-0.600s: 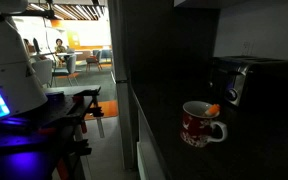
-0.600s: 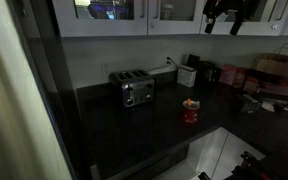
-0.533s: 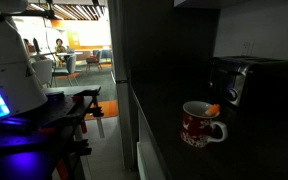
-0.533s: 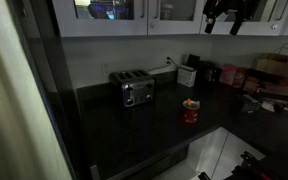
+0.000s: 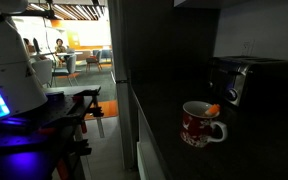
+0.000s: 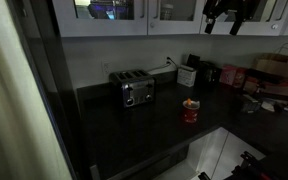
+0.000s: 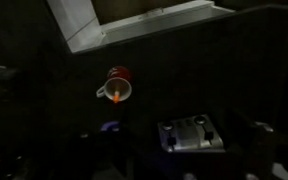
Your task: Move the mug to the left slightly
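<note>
The task looks to me to be at its very beginning. In an exterior view the gripper (image 6: 225,16) hangs high up in front of the wall cabinets (image 6: 169,12), well apart from the mug (image 6: 190,110). It is dark and small there, but its jaws are spread wide, and I see nothing held in it. The mug stands upright on the black counter (image 6: 114,135), and nothing touches it. In the wrist view the mug appears small and from above, with its white handle to one side, so the arm is high over it.

The next move, I think, is a long descent toward the mug with the jaws spread enough to take the rim or the body. After that comes only a short shift to the left.

To the left of the mug the counter is bare as far as the toaster (image 6: 134,90), which stands farther back, so a slight shift has room. The near edge of the counter runs close to the mug, so the move should go along this edge and not toward it. To the right, a paper bag (image 6: 280,68) and some small things lie well apart.
</note>
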